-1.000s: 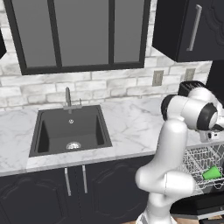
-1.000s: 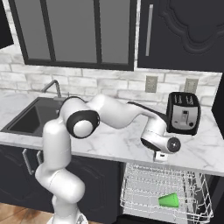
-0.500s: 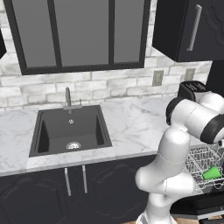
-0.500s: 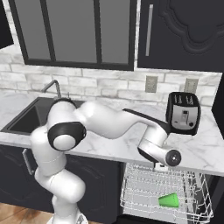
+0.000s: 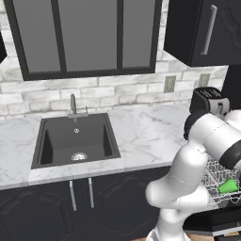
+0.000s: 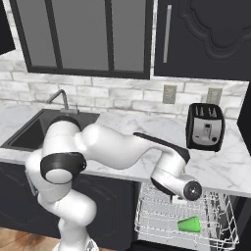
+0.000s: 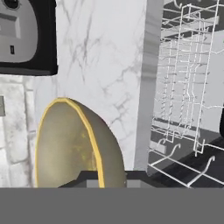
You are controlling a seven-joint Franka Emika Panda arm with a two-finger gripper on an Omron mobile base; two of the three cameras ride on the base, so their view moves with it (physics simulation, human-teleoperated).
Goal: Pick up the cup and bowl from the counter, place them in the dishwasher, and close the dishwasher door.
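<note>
Cup already in dishwasher rack; your claw grips bowl just above rack. Bowl drop, door close left.

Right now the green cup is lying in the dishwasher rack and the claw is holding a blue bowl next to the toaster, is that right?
Not quite: the bowl in the claw is olive-grey with a yellow rim, not blue, as the hand view shows. The rest holds: the green cup lies in the dishwasher rack, and the toaster is close by.

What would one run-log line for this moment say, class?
phase: loading | gripper: holding bowl | cup: lying in dishwasher rack | door: open
</note>
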